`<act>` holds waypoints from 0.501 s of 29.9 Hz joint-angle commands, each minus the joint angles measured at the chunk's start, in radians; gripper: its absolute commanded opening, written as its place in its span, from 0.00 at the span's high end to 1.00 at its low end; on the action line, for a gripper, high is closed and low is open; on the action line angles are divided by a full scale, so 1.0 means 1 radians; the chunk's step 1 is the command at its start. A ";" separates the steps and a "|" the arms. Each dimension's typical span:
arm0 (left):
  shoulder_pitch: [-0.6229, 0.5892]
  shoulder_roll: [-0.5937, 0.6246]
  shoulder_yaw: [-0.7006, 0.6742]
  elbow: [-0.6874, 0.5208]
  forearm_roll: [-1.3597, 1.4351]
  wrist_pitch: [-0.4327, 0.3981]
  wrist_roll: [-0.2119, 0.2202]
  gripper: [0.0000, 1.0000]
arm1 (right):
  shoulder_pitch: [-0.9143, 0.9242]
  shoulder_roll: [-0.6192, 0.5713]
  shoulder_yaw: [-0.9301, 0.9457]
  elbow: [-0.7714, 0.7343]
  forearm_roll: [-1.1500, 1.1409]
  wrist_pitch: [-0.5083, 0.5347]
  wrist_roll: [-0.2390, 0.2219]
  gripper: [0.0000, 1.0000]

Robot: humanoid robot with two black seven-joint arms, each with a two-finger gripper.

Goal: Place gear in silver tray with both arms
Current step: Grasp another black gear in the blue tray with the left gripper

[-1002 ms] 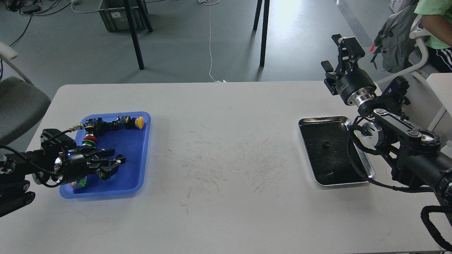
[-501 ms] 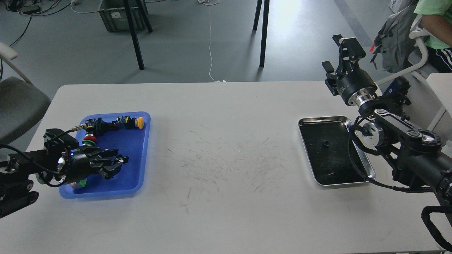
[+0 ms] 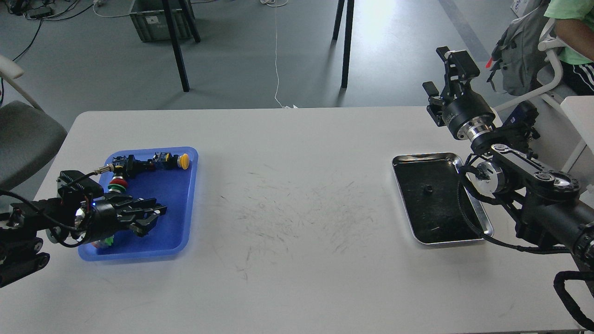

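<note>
L tool (image 3: 153, 214) sits low over the blue tray (image 3: 185, 232), fingers pointing right, a slim gap between them, spread a bit, nothing visibly pinched. L arm (image 3: 28, 227) comes in from the left edge, small blue LED lit near the wrist. Under/behind the tool: red and green button parts (image 3: 117, 184), a yellow-capped switch (image 3: 181, 161) at the tray's far edge, a black connector w/ metal tip (image 3: 116, 166) on the L arm's own cable. Some green bits peek out below the wrist, can't tell what they are.

R tool (image 3: 441, 69) is raised well above the bench, off its far right corner, fingers up and apart, holding nothing. R arm (image 3: 533, 185) folds back over the right rim of the silver tray (image 3: 408, 160).

Silver tray lies flat on the bench (image 3: 297, 278) at right, well apart from the blue tray. One small dark part (image 3: 429, 189) near its middle, looks like the gear but too small to confirm.

Bench mid area has grey scuff marks (image 3: 301, 213). Past it: floor, black legs (image 3: 345, 41), grey crate (image 3: 158, 18), white cord (image 3: 277, 60). Person in green shirt (image 3: 568, 28) at far right w/ grey backpack (image 3: 522, 55).
</note>
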 commanded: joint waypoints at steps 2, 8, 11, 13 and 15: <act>0.000 0.004 -0.004 -0.008 -0.007 0.000 0.000 0.70 | -0.003 0.001 -0.002 0.000 -0.001 -0.003 0.000 0.06; -0.001 0.024 -0.014 -0.029 -0.005 0.000 0.000 0.77 | -0.004 0.001 -0.004 0.000 -0.001 -0.003 0.000 0.06; -0.003 0.029 -0.016 -0.032 -0.010 0.000 0.000 0.77 | -0.004 0.001 -0.004 0.000 -0.001 -0.003 0.000 0.06; -0.008 0.032 -0.028 -0.032 -0.016 -0.003 0.000 0.77 | -0.004 0.001 -0.004 0.000 -0.001 -0.003 0.000 0.06; -0.012 0.032 -0.051 -0.032 -0.027 -0.006 0.000 0.77 | -0.004 0.001 -0.004 -0.002 -0.001 -0.003 0.000 0.06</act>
